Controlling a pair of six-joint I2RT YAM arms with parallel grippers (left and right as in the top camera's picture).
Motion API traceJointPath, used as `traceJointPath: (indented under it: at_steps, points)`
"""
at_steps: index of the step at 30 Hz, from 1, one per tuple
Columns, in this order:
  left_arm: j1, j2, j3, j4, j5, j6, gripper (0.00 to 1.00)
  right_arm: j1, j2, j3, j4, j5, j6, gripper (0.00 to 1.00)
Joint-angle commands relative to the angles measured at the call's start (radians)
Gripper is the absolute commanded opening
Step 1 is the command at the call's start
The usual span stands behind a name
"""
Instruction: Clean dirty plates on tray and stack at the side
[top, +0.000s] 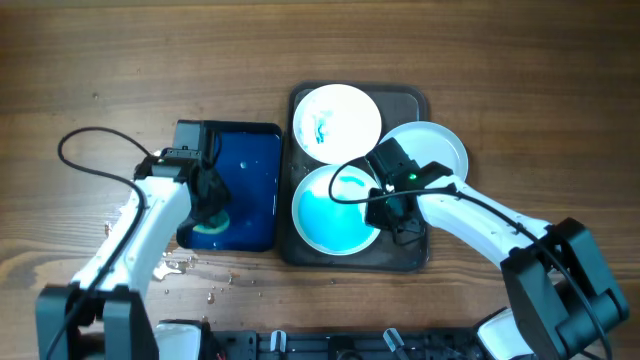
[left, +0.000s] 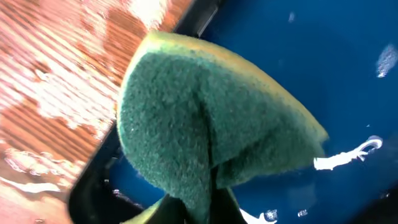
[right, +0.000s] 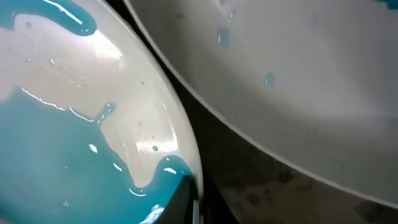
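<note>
The left end effector (top: 210, 212) is pinching a folded sponge (left: 205, 124) and holding it low over the blue water basin (top: 250, 150), probably wetting it for scrubbing. Its green scouring face is turning towards the wrist camera, its long axis slanting across the basin corner. The right end effector (top: 385, 200) is sitting at the right rim of the blue-coated plate (top: 330, 215), seemingly steadying it. One finger is touching the rim, but I cannot tell whether it is clamping. That round plate, having no long axis, is lying face up in the tray (top: 410, 255), beside a lightly smeared plate (top: 345, 115). A white plate (top: 440, 145) is overhanging the tray's right edge, above the desk (top: 120, 60)
</note>
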Motion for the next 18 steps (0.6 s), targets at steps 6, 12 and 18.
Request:
traceJointPath:
  at_steps: [6, 12, 18]
  points:
    - [0.053, -0.236, 0.172, -0.167, 0.095, 0.054, 0.96, 0.017, -0.130, 0.332, -0.282, 0.059, -0.293, 0.04]
    - [0.079, -0.530, 0.236, -0.233, 0.198, 0.051, 1.00, 0.150, -0.109, 0.508, -0.055, 0.174, -0.284, 0.05]
    - [0.079, -0.653, 0.236, -0.293, 0.197, 0.046, 1.00, 0.392, 0.109, 0.508, 0.191, 0.576, -0.261, 0.04]
